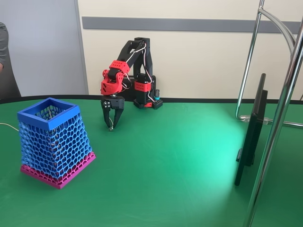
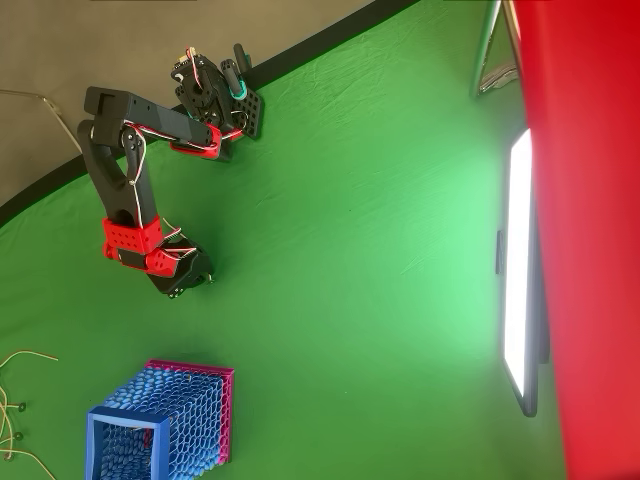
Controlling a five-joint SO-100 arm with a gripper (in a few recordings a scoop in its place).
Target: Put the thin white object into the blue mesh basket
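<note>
In the overhead view the blue honeycomb-mesh basket with the pink base band (image 2: 165, 425) is cut by the bottom edge, so its rim's near corner is lost. Thin white cords (image 2: 18, 405) on the green bench (image 2: 350, 300) run off the left edge; their small round tips are too tiny to tell apart. The arm's wrist is above the black two-finger gripper (image 2: 188, 285) there. In the fixed view its fingers (image 1: 107, 117) meet at a speck too small to identify. A person (image 1: 4, 61) is cropped at the left.
</note>
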